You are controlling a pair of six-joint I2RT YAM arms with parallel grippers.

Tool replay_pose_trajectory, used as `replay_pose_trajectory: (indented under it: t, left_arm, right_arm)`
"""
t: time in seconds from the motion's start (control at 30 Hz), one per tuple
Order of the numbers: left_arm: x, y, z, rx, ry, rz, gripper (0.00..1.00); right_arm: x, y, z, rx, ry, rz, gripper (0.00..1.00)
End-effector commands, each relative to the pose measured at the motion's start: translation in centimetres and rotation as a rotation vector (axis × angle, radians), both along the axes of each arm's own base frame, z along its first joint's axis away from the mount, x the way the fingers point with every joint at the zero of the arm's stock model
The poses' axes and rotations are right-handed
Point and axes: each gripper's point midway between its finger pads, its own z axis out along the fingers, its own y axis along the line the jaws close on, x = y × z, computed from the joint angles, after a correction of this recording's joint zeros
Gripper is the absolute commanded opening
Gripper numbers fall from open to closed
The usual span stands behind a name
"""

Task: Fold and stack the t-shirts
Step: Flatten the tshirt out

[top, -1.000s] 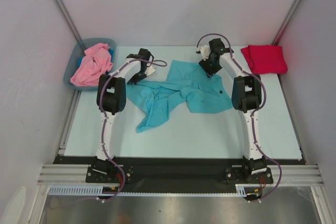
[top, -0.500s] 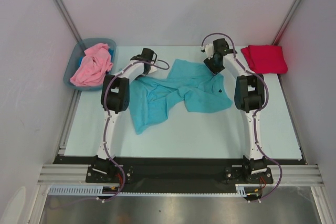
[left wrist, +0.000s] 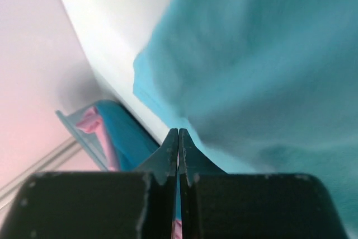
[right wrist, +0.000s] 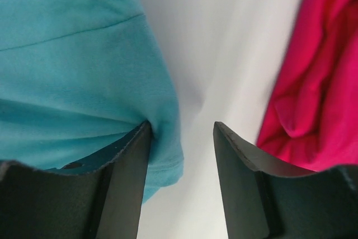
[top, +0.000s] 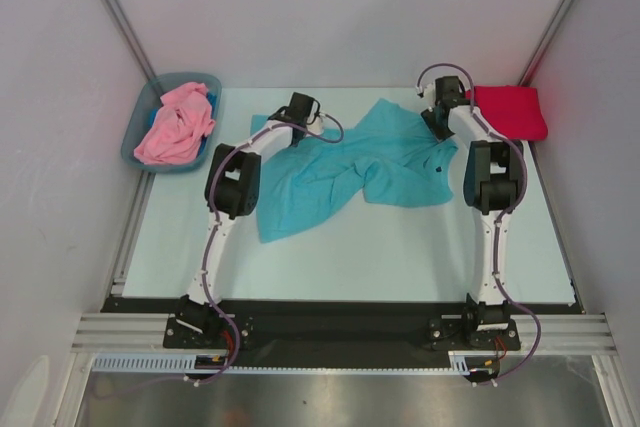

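while the teal t-shirt (top: 350,162) lies half-spread and creased on the far middle of the table (top: 400,247), the step in hand looks like flattening it before any fold. from above, the left gripper (top: 297,125) sits at the shirt's far left corner and the right gripper (top: 437,124) at its far right edge. to do this well, the two should draw those corners apart along the far edge, low and even, so the bunched ridge across the middle and the trailing near-left tail are pulled smooth. the folded red t-shirt (top: 505,112) lies just beside the right gripper, so an outward pull there could snag or shove it. the pink t-shirt (top: 175,127) is heaped in the bin (top: 205,80) at the far left, apart from the work and not in the way. in the left wrist view, the fingers (left wrist: 165,155) are clenched tight, with a sliver of teal in the slit between them, so they appear to pinch the shirt's edge, and cloth fills the view beyond. in the right wrist view, the jaws are released and stand apart over bare table. the teal hem rests against the inner face of one finger (right wrist: 128,160) and the red cloth lies close by the other, so the gripper should shift further over the hem before closing, or it may miss the teal cloth.
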Motion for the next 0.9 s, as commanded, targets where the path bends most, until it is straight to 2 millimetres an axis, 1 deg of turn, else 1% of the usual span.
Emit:
replay_pose_trajectory:
  t: [0.0,0.03,0.07,0.1,0.13,0.17,0.2,0.23,0.27,0.3,0.37,0.4,0.43,0.47,0.5,0.53,0.57,0.6,0.63,0.67,0.7,0.73,0.77,0.8,0.83,0.87]
  left_arm:
    - [2.1,-0.7,2.8,0.004,-0.099,-0.031,0.00]
    - [2.3,-0.7,3.2,-0.003,-0.121,-0.022,0.03]
    - [2.4,-0.6,3.7,-0.010,-0.138,-0.012,0.10]
    - [2.4,-0.5,4.0,-0.016,-0.151,-0.004,0.37]
    - [2.7,-0.3,4.8,-0.033,-0.197,0.015,0.65]
    - [2.9,-0.2,6.8,-0.049,-0.246,0.026,0.83]
    - [2.8,-0.1,7.3,-0.057,-0.263,0.034,1.00]
    - [3.0,0.1,8.6,-0.076,-0.300,0.048,1.00]
    - [3.0,0.2,10.3,-0.109,-0.340,0.068,1.00]
    - [2.9,0.2,11.5,-0.131,-0.363,0.076,1.00]
    - [2.3,-0.2,12.7,-0.191,-0.368,0.074,1.00]
    - [1.4,-0.2,14.8,-0.221,-0.382,0.061,1.00]
    - [0.8,-0.4,15.2,-0.242,-0.370,0.050,1.00]
    - [0.2,-1.2,15.5,-0.282,-0.342,0.004,1.00]
    - [-1.3,-1.0,16.0,-0.289,-0.310,-0.013,1.00]
    - [-2.1,-1.0,16.3,-0.291,-0.285,-0.034,1.00]
    - [-2.9,-1.7,15.8,-0.316,-0.238,-0.076,1.00]
    - [-4.6,-1.4,15.3,-0.309,-0.175,-0.087,1.00]
    - [-5.5,-1.4,15.0,-0.315,-0.140,-0.102,1.00]
    - [-6.5,-1.5,14.3,-0.322,-0.093,-0.117,1.00]
    - [-8.3,-1.9,12.8,-0.344,-0.001,-0.146,1.00]
    - [-9.3,-2.0,13.2,-0.365,0.016,-0.158,1.00]
    - [-10.2,-2.2,13.0,-0.378,0.044,-0.175,1.00]
    - [-11.8,-2.6,11.5,-0.397,0.104,-0.201,1.00]
    - [-12.3,-2.7,12.5,-0.404,0.086,-0.221,1.00]
    - [-12.8,-2.9,12.1,-0.402,0.095,-0.238,1.00]
  right_arm:
    - [-2.4,-4.0,-0.4,-0.099,0.077,-0.073,0.55]
    - [-2.4,-3.7,0.0,-0.087,0.074,-0.065,0.58]
    - [-2.4,-3.0,1.0,-0.059,0.064,-0.047,0.60]
    - [-2.2,-2.3,1.8,-0.049,0.052,-0.033,0.61]
    - [-2.2,-1.6,2.6,-0.037,0.042,-0.019,0.70]
    - [-2.3,-0.8,3.2,-0.021,0.040,-0.006,0.73]
    - [-2.2,-0.3,4.8,-0.012,0.013,0.005,0.76]
    - [-2.2,0.9,5.7,-0.002,0.001,0.031,0.78]
    - [-2.5,1.8,6.3,0.018,0.002,0.053,0.79]
    - [-2.6,2.6,8.0,0.027,-0.026,0.071,0.79]
    - [-3.4,4.9,8.9,0.058,-0.016,0.131,0.79]
    - [-3.8,5.6,9.4,0.067,-0.014,0.155,0.79]
    - [-4.3,6.2,10.7,0.072,-0.030,0.177,0.79]
    - [-5.4,7.7,10.2,0.085,-0.002,0.228,0.79]
    - [-6.0,8.1,10.2,0.071,0.008,0.267,0.78]
    - [-6.7,8.6,11.1,0.063,-0.005,0.294,0.77]
    - [-8.2,9.2,9.4,0.061,0.052,0.330,0.76]
    - [-8.9,9.4,9.0,0.055,0.072,0.360,0.75]
    - [-9.8,9.3,9.0,0.034,0.087,0.399,0.73]
    - [-10.8,9.5,8.5,0.036,0.121,0.437,0.73]
    - [-12.4,9.3,7.0,0.026,0.176,0.458,0.73]
    - [-13.1,9.1,6.7,0.004,0.200,0.494,0.73]
    - [-14.0,9.5,6.7,-0.002,0.215,0.528,0.73]
    - [-15.2,9.3,5.6,-0.014,0.257,0.541,0.73]
    - [-15.7,9.3,5.3,-0.028,0.269,0.560,0.73]
    - [-16.1,9.1,5.3,-0.052,0.279,0.583,0.73]
